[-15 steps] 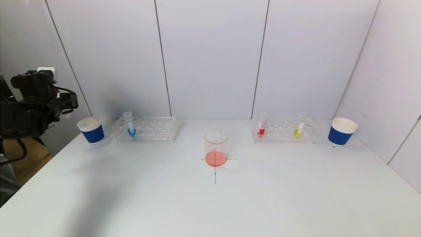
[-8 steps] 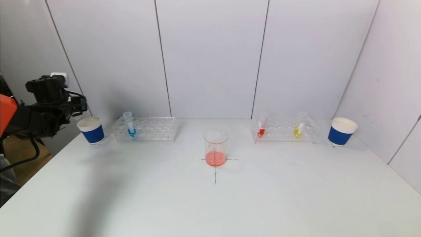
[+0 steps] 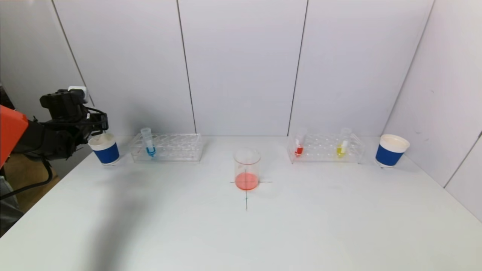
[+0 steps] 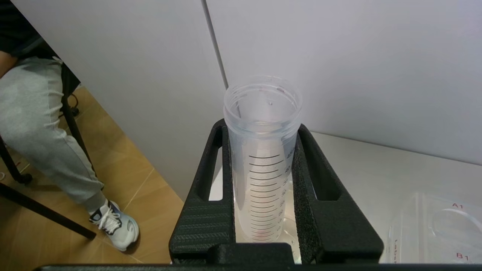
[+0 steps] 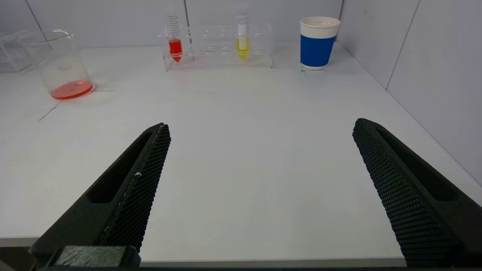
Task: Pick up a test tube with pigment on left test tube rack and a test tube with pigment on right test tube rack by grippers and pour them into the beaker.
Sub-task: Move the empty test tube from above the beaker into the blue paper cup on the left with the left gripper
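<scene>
My left gripper (image 3: 98, 126) is shut on an empty clear graduated test tube (image 4: 262, 165), held upright just above the left blue paper cup (image 3: 104, 148) at the table's left edge. The left rack (image 3: 165, 147) holds a tube with blue pigment (image 3: 148, 143). The right rack (image 3: 325, 147) holds a red tube (image 3: 299, 143) and a yellow tube (image 3: 343, 143). The beaker (image 3: 247, 169) stands at mid-table with orange-red liquid in its bottom. My right gripper (image 5: 260, 128) is open and empty over the table's front edge, out of the head view.
A second blue paper cup (image 3: 391, 150) stands right of the right rack. White walls close in the back and right. A black cross mark (image 3: 246, 195) lies under the beaker. A seated person's leg (image 4: 41, 124) is off the table's left side.
My left arm has moved right and slightly down with the tube, from beyond the table's left edge to over the left paper cup. Nothing else has moved.
</scene>
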